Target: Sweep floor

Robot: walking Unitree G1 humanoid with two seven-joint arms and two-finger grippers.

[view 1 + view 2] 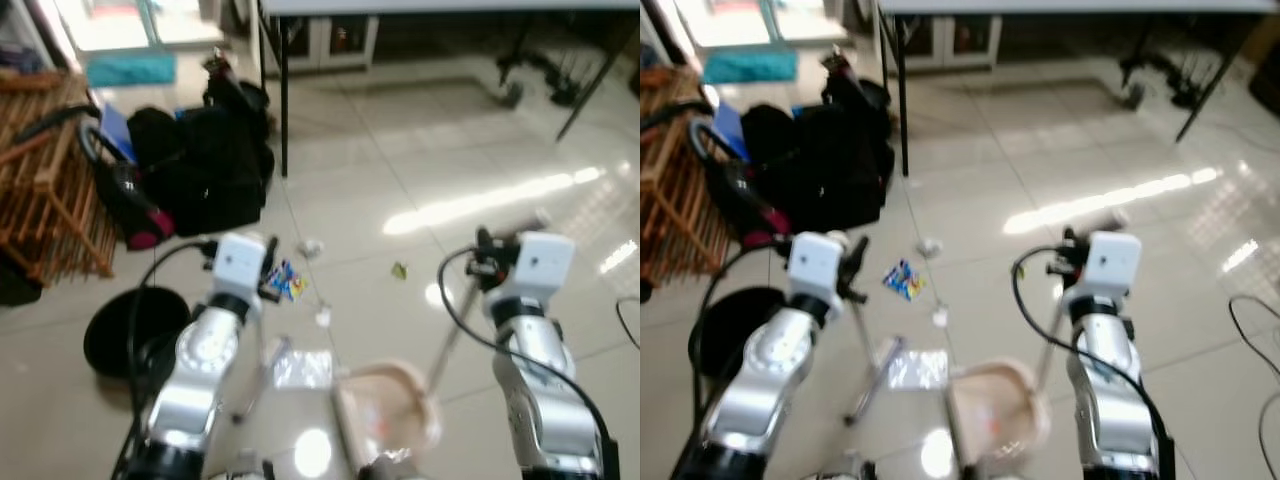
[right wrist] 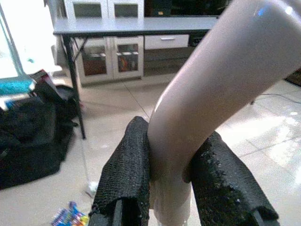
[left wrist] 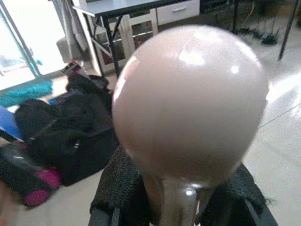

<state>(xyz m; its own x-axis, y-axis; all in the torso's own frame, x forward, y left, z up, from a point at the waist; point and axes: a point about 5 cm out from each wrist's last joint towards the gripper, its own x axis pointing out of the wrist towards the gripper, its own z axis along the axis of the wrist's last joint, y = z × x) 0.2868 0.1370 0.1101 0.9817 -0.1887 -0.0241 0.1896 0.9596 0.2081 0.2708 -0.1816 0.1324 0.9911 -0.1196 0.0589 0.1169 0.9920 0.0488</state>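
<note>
Nearby, black bags point(image 1: 205, 165) beside table leg point(image 1: 283, 110).

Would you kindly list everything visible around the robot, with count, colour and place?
Dustpan: one, pale pink, on floor between the arms.
Broom handle: one, pale pink knob end, in left gripper.
Dustpan handle: one, pale pink, in right gripper.
Litter: colourful wrapper, clear plastic, small scraps, floor ahead.
Bags: black pile, left.
Wooden rack: one, brown, far left.
Bin: one, black, near left.
Table: one, grey, beyond.
Left gripper: shut.
Right gripper: shut.
</note>
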